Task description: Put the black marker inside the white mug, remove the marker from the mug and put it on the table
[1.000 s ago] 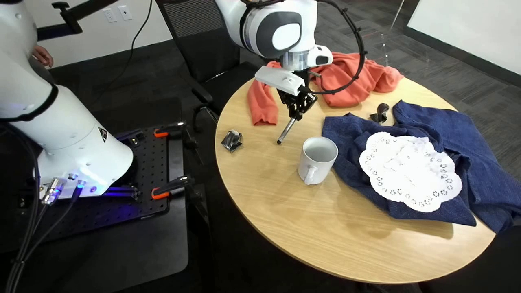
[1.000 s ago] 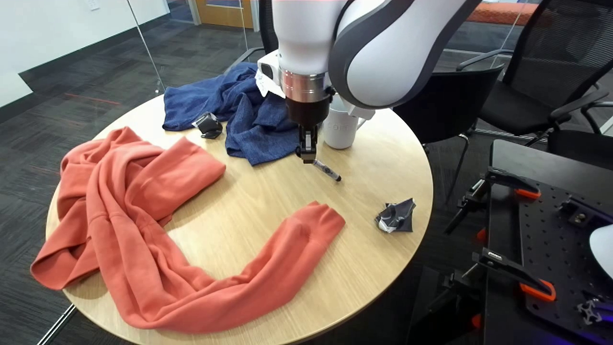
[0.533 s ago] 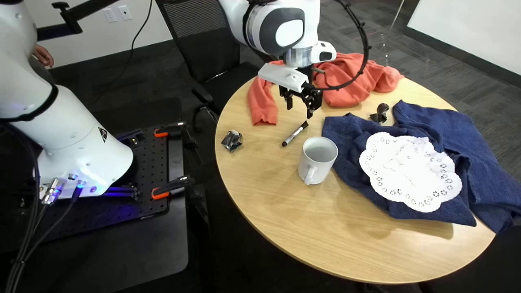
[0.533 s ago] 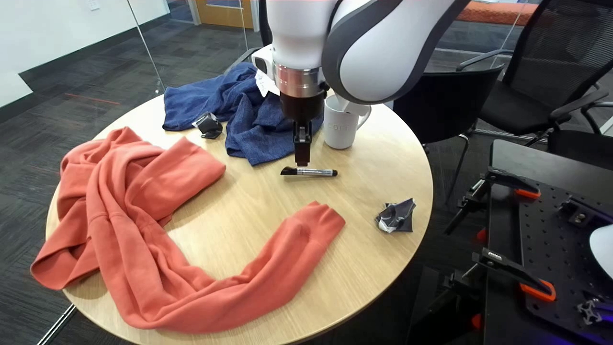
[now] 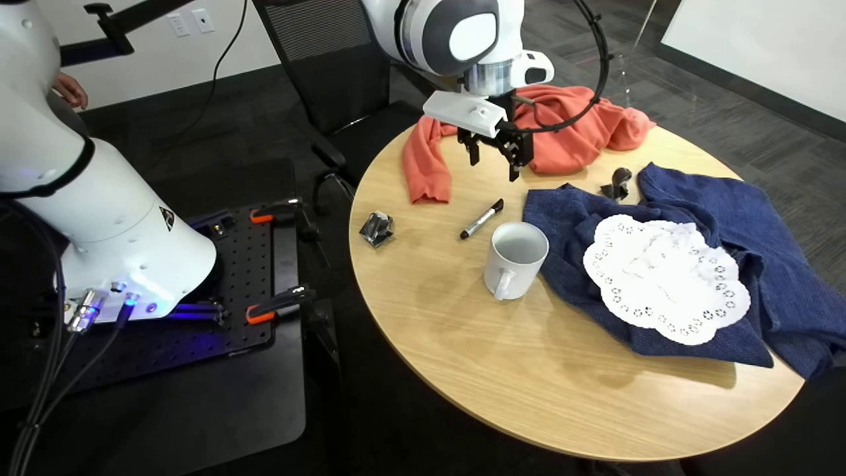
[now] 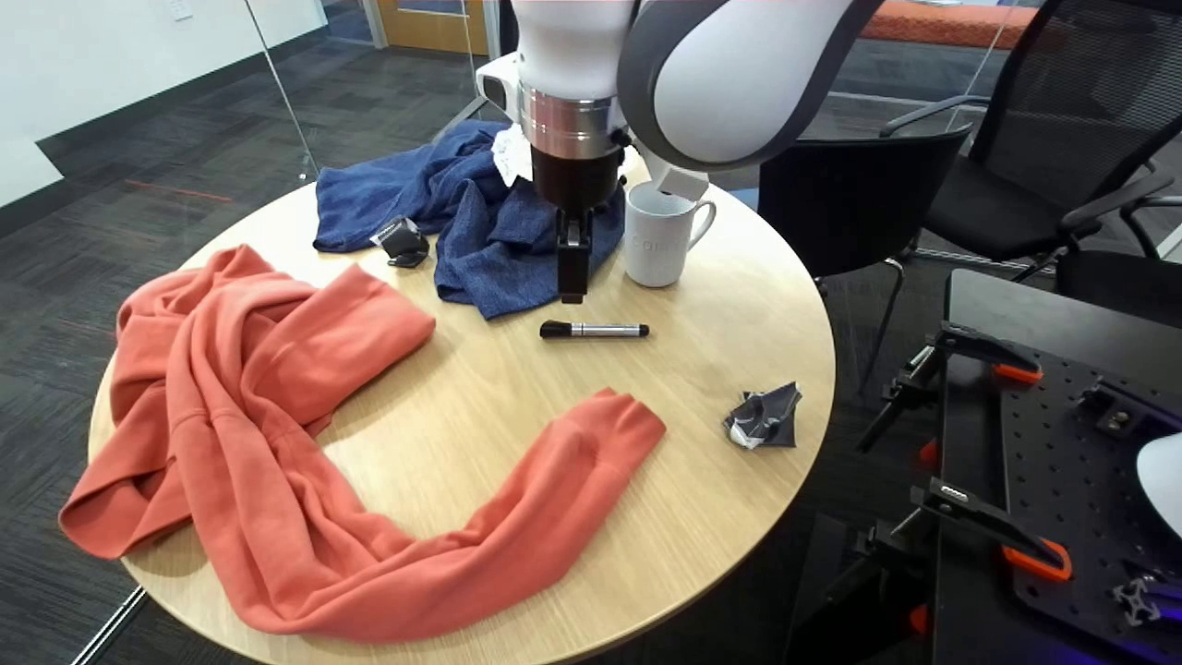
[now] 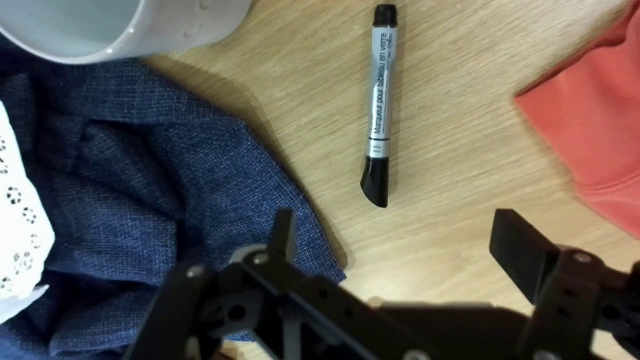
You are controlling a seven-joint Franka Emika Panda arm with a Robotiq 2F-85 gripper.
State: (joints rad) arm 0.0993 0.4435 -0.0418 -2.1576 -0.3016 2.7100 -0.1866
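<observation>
My claw [image 7: 393, 220] gapes, jaws apart, above table [image 5: 462, 350]. Black marker [image 7: 382, 90] lies there. Wrist view crops white mug [image 7: 172, 25]. In exterior view, my arm [image 6: 572, 129] hides much of doily [image 6: 513, 155].

The round table [image 5: 476, 357] has a smooth, light tan wooden top. On it the black marker [image 7: 381, 102] lies flat, near the white mug [image 6: 656, 242] but apart from it. The mug stands upright just beside a rumpled blue cloth [image 6: 503, 254], which spills past the table's edge. A coral garment [image 6: 240, 462] sprawls there too, 1 sleeve pointing toward a crumpled dark wrapper [image 6: 766, 417]. By the blue cloth sits a small dark object [image 6: 403, 243] I can't identify.
</observation>
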